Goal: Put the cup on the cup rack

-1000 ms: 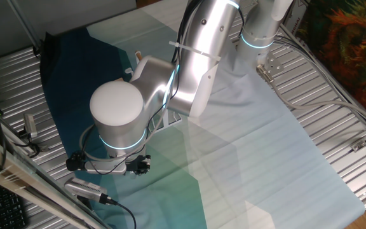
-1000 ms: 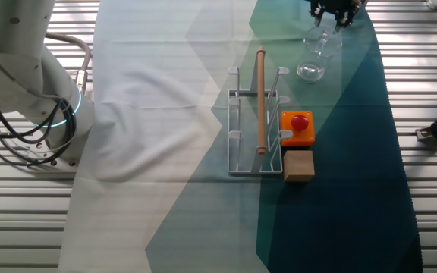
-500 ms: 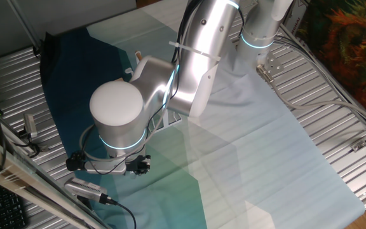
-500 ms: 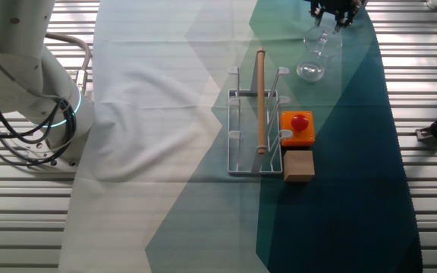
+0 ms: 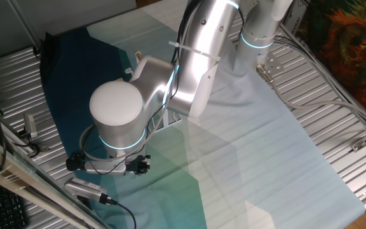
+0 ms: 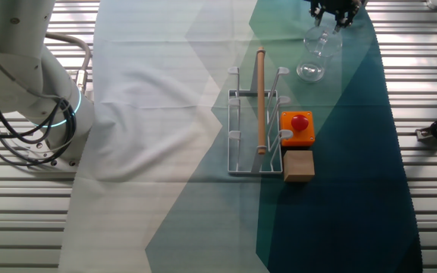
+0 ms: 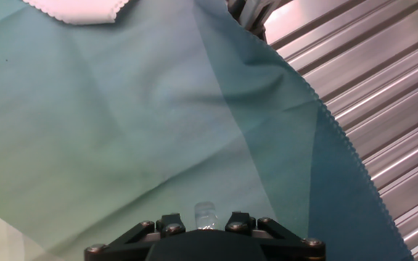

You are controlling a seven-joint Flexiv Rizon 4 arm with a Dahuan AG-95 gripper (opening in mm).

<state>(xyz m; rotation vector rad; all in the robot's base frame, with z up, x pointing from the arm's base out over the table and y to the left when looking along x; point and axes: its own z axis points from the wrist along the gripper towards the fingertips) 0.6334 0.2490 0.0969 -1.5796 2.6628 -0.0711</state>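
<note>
The cup (image 6: pixel 314 54), a clear glass mug, stands upright at the far end of the teal cloth, right under my gripper (image 6: pixel 332 15). In the hand view a sliver of the cup's glass (image 7: pixel 205 211) sits between the two dark fingers (image 7: pixel 170 222), and the gripper (image 7: pixel 205 219) is shut on it. The white cup rack (image 6: pixel 237 135) stands mid-table, a short way from the cup, with a wooden rod (image 6: pixel 261 98) lying along its top. In one fixed view the arm's big wrist joint (image 5: pixel 116 114) hides most of the cup, but the gripper shows.
An orange box with a red button (image 6: pixel 297 127) and a wooden block (image 6: pixel 298 165) sit against the rack's right side. The robot base (image 6: pixel 29 76) stands at the left. Ribbed metal table edges flank the cloth (image 7: pixel 369 87).
</note>
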